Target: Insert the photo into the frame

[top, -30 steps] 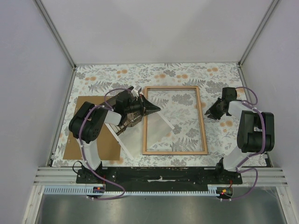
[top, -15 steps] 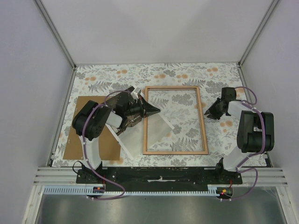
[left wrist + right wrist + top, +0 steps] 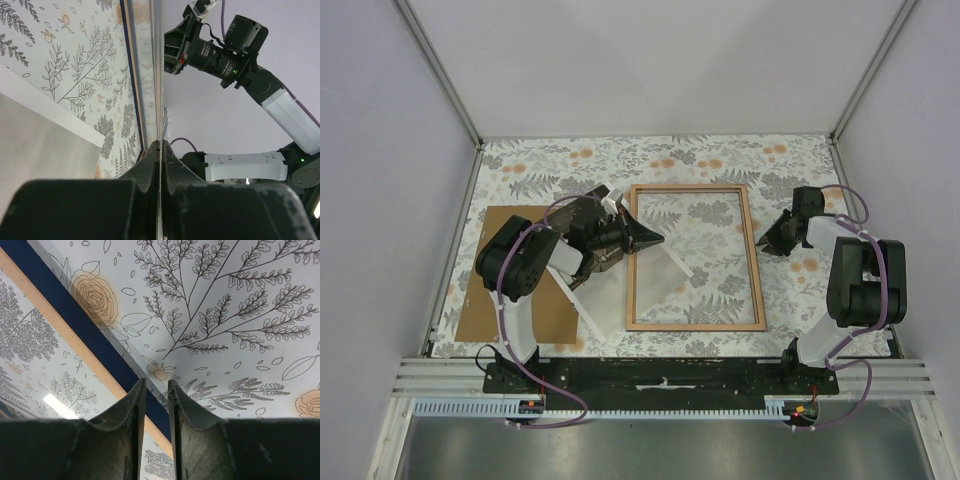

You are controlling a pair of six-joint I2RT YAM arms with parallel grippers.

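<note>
- The frame lies flat in the middle of the bench, with its light wood side up.
- The photo lies with its printed side up. It is turned at an angle under the left rail of the frame, partly inside the frame's opening and partly on the bench near the left arm.
- The left gripper is over the left part of the frame, at the upper right edge of the photo. In the left wrist view its fingers are pressed fully together. I cannot tell if the photo is pinched between them.
- The right gripper is low over the bench, just beside the right rail of the frame. Its fingers stand a little apart and hold nothing.
- A brown backing panel lies at the left side of the bench, partly under the left arm.
</note>
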